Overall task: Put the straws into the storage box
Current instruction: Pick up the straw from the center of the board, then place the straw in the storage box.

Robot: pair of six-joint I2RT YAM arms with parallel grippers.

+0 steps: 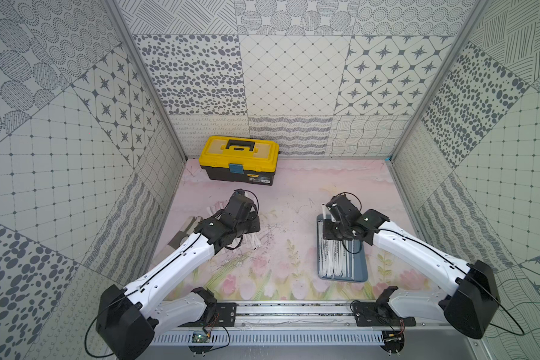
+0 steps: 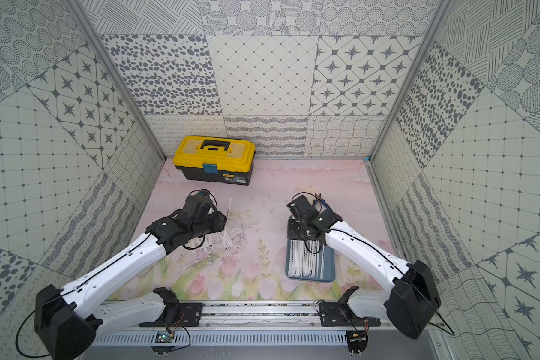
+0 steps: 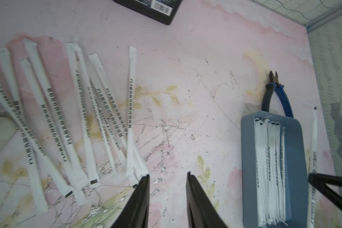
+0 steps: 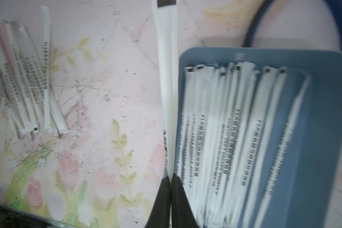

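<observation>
Loose straws: thin, straight drinking straws in white paper wrappers with dark print; the loose straws (image 3: 83, 118) lie fanned and overlapping near the left edge of the surface.
Storage box: a shallow blue-grey plastic tray with rounded corners and a low rim. This storage box (image 4: 265, 54) sits toward the right edge of the surface.
Boxed straws: the boxed straws (image 4: 233, 138) lie lengthwise in the tray and fill most of its floor.
Right gripper: the right gripper (image 4: 171, 177) is pinched near the middle of the held straw (image 4: 166, 79). That straw runs along the outside of the tray's long side, not yet over the inside.
Left gripper: the left gripper (image 3: 167, 174) has its jaws apart and empty, at the near ends of the loose straws.
Handling: probably very light and slender. The wrapper looks crushable and slick, and a straw held by one end may droop or swivel. A grip nearer the middle would likely steady it.
Surface: a flat pink floral mat (image 1: 287, 199), scuffed with dark scratches.
Room: grey-and-white patterned wall panels (image 1: 293, 78) close in three sides.
Other items: a black toolbox with a yellow lid (image 1: 240, 152) stands at the back edge, and blue-handled pliers (image 3: 283, 98) lie just beyond the tray's far end.
</observation>
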